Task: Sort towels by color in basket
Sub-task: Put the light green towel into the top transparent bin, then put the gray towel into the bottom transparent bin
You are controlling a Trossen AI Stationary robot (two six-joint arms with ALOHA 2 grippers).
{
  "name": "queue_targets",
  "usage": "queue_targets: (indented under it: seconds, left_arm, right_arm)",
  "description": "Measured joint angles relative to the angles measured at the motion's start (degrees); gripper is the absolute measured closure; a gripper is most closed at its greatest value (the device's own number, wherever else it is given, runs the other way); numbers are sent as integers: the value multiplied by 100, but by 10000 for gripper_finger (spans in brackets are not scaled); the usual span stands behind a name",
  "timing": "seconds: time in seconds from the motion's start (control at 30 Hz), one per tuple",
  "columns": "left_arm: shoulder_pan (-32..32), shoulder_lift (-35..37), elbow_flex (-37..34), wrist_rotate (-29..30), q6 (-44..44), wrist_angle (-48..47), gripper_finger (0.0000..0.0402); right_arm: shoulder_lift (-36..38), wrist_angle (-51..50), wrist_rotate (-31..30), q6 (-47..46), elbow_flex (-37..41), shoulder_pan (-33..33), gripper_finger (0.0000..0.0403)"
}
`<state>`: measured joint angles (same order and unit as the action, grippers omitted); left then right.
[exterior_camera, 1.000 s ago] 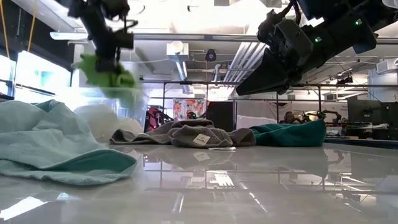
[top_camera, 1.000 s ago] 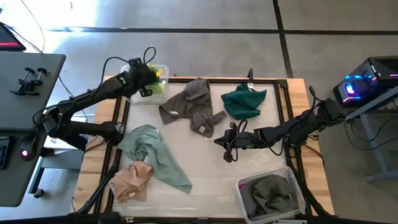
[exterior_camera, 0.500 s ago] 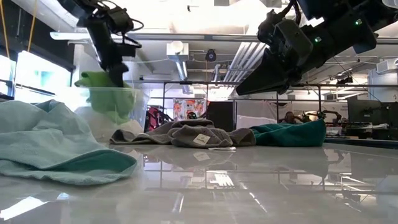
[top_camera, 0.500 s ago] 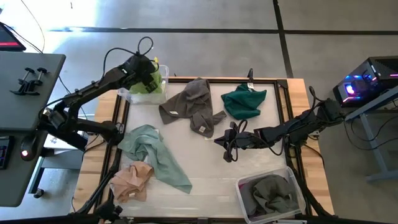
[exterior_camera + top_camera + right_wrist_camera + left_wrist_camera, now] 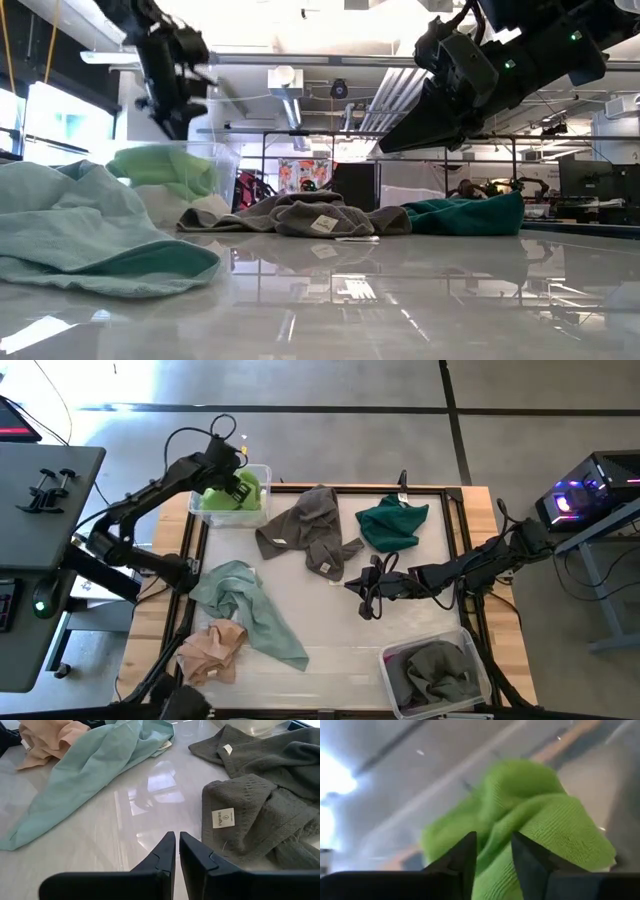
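The left tool (image 5: 236, 482) hangs over a clear plastic bin (image 5: 259, 472) at the far left corner of the desk (image 5: 330, 630). In the left wrist view its two dark, wedge-shaped fingers (image 5: 461, 862) stand a little apart, with nothing between them. Directly past the fingertips lies the lime green towel (image 5: 530, 827), a soft, looped terry cloth bunched into rounded folds; it sits in the bin, released, just under the tool. From the low view the green cloth (image 5: 165, 168) slumps against the bin's clear wall, with a white towel (image 5: 165, 203) under it.

The right tool (image 5: 365, 596) hovers over the middle of the glossy white desk, its slim fingers (image 5: 162, 855) pressed together on nothing. Just beside it lies a grey towel (image 5: 312, 530), knitted-looking and crumpled, with small white labels showing. Beyond that, near the far edge, the dark teal towel (image 5: 392, 523) lies in a loose heap. On the left side of the desk a pale mint towel (image 5: 248, 610) is spread in a long smooth drape, and the peach towel (image 5: 211, 649) is bunched at its near end, touching it. A second grey towel (image 5: 437, 672) fills a clear bin (image 5: 390, 658) at the near right corner.
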<state>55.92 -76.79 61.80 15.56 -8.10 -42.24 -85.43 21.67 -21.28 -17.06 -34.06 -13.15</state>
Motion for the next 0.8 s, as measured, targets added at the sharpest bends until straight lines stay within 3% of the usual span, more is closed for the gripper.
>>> queue_targets:
  seconds: [0.13, 0.27, 0.4, 0.5, 0.8]
  left_arm:
    - [226, -539, -112, -889, 7, -75, 343]
    - [247, -1016, -105, -1369, -16, -151, 381]
    - [241, -1283, -120, -1327, -162, -151, 399]
    - [241, -1145, -106, -1334, -227, -170, 392]
    - [202, -197, 180, -1339, -138, -503, 319]
  right_arm:
    - [0, 0, -2, -2, 0, 0, 382]
    - [0, 0, -3, 0, 0, 0, 382]
    - [0, 0, -4, -2, 0, 0, 382]
    - [0, 0, -13, -2, 0, 0, 382]
    - [0, 2, -59, -2, 0, 0, 382]
